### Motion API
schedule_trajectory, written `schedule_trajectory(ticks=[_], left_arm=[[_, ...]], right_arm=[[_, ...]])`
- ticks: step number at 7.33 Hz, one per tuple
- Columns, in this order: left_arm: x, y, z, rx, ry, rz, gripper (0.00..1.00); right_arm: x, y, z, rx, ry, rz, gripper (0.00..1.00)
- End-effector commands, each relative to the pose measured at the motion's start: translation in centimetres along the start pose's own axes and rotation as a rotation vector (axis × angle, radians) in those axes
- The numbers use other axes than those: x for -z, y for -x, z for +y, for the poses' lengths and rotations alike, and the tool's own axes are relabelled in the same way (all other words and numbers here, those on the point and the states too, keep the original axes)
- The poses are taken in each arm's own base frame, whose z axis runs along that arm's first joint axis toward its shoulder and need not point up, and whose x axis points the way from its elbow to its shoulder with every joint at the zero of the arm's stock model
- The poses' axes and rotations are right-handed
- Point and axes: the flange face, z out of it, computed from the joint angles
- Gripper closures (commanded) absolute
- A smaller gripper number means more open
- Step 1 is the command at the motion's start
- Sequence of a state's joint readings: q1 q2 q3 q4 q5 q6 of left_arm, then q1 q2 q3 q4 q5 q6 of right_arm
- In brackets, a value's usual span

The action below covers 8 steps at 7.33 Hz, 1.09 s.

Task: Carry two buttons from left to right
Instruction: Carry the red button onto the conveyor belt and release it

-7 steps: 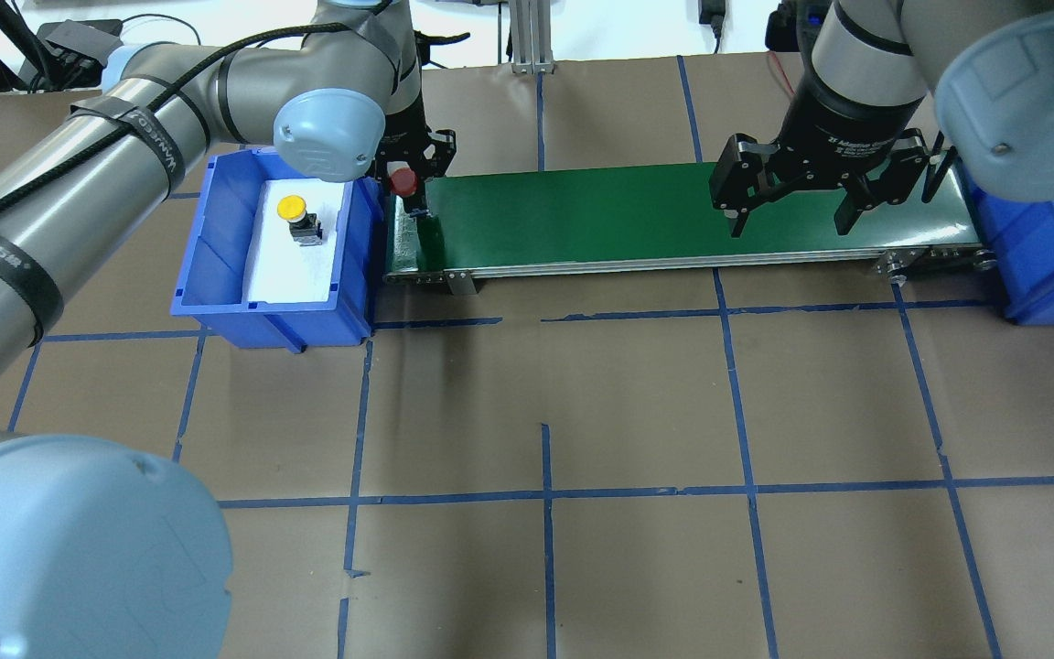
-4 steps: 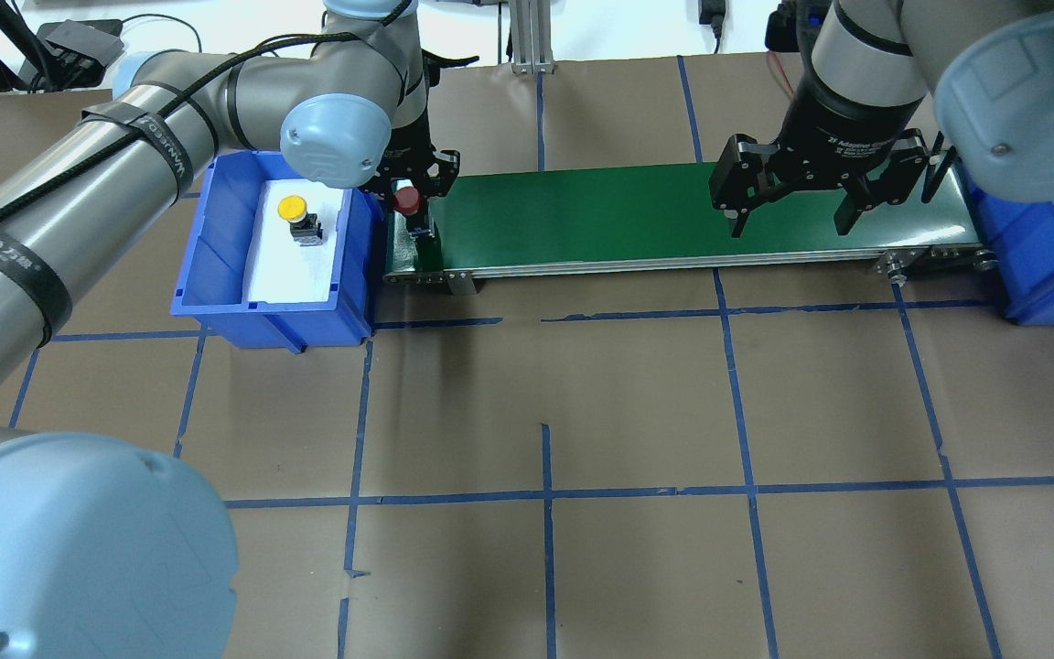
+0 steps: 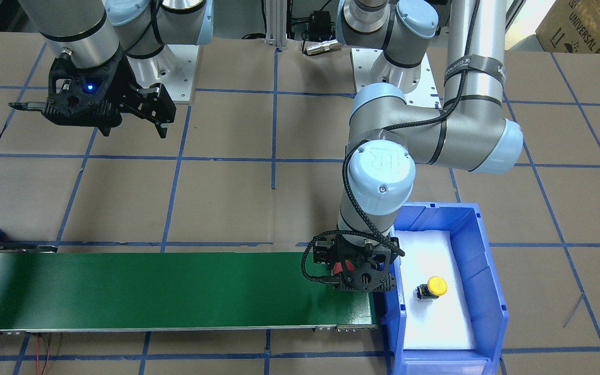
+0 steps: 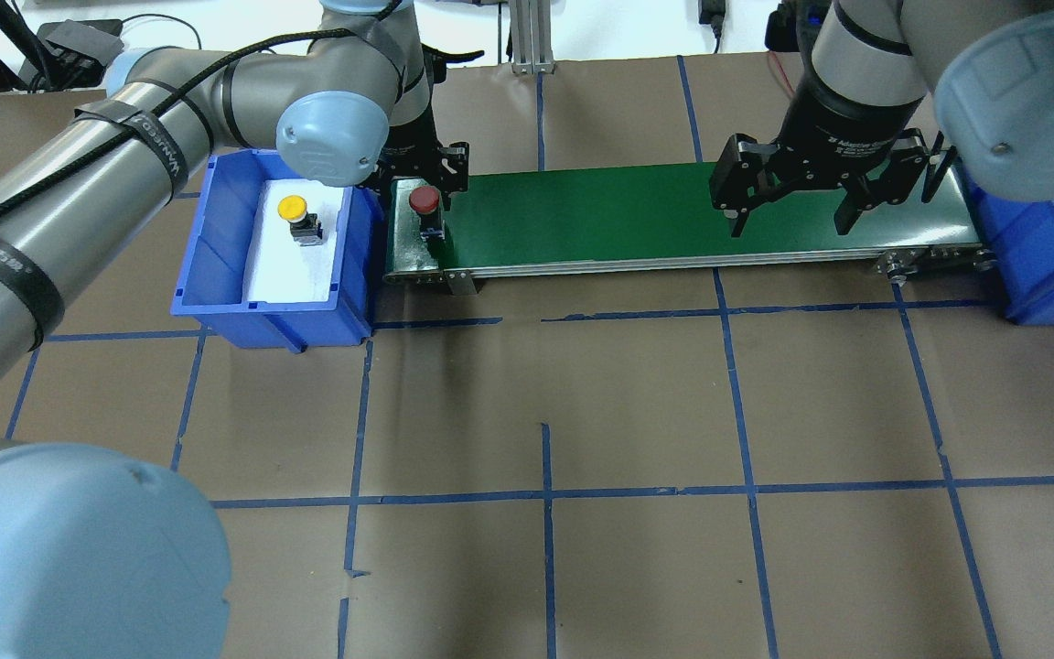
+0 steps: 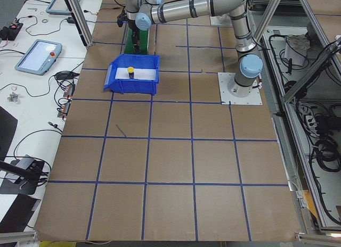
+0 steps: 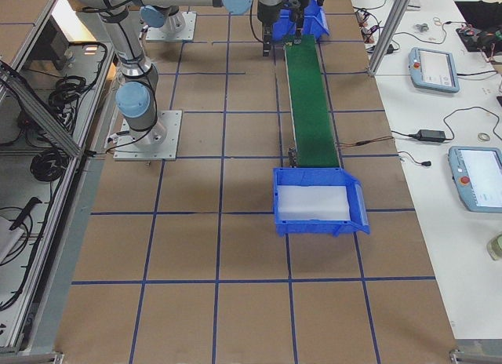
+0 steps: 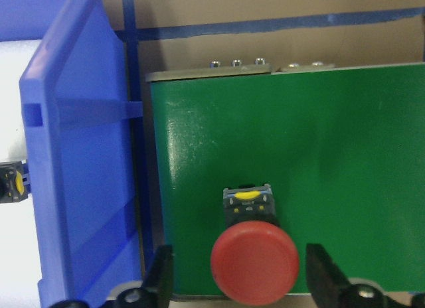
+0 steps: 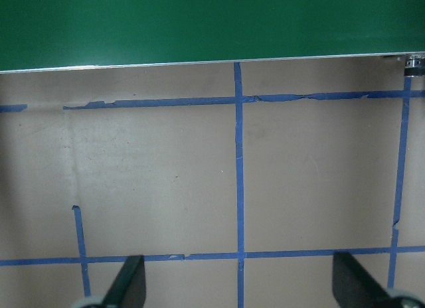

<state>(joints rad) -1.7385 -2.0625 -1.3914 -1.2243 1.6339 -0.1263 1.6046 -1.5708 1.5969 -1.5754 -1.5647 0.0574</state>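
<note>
The red button (image 4: 424,199) stands upright on the left end of the green conveyor belt (image 4: 628,215). My left gripper (image 4: 428,181) hovers over it, open. In the left wrist view the red cap (image 7: 254,260) sits between the two fingers (image 7: 161,281) with a gap on each side. The yellow button (image 4: 295,211) rests on white foam in the left blue bin (image 4: 216,229). My right gripper (image 4: 790,224) hangs open above the table in front of the belt, nothing between its fingers (image 8: 129,285).
A second blue bin (image 4: 1039,265) with white foam stands at the belt's right end. Brown paper with a blue tape grid (image 4: 545,494) covers the table. The left bin's wall (image 7: 80,162) stands close beside the left gripper.
The left gripper carried the red button rightward off the bin's edge onto the belt's left end and let it go. The right arm stayed still.
</note>
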Motion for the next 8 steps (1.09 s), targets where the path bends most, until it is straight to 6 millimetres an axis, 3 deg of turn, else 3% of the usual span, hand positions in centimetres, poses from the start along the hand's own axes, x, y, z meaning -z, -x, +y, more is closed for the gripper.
schedule_trajectory(ticks=[1,3,4,6,8], left_arm=[[4.1,2.8,0.6,0.01,-0.056,0.007,0.16],[4.7,12.1,1.1,0.071,-0.049,0.082,0.15],[3.7,15.3,2.1,0.029,-0.037,0.078,0.03],[0.5,17.9,2.1,-0.038,-0.007,0.08,0.0],[-2.3,17.9,0.8,-0.037,-0.017,0.078,0.0]], right_arm=[[-0.1,0.0,0.0,0.001,0.001,0.0,0.0],[-0.1,0.0,0.0,0.001,0.003,0.0,0.0],[-0.1,0.0,0.0,0.001,0.003,0.0,0.0],[-0.3,0.0,-0.1,0.002,0.006,0.002,0.0],[-0.3,0.0,-0.1,0.002,0.006,0.002,0.0]])
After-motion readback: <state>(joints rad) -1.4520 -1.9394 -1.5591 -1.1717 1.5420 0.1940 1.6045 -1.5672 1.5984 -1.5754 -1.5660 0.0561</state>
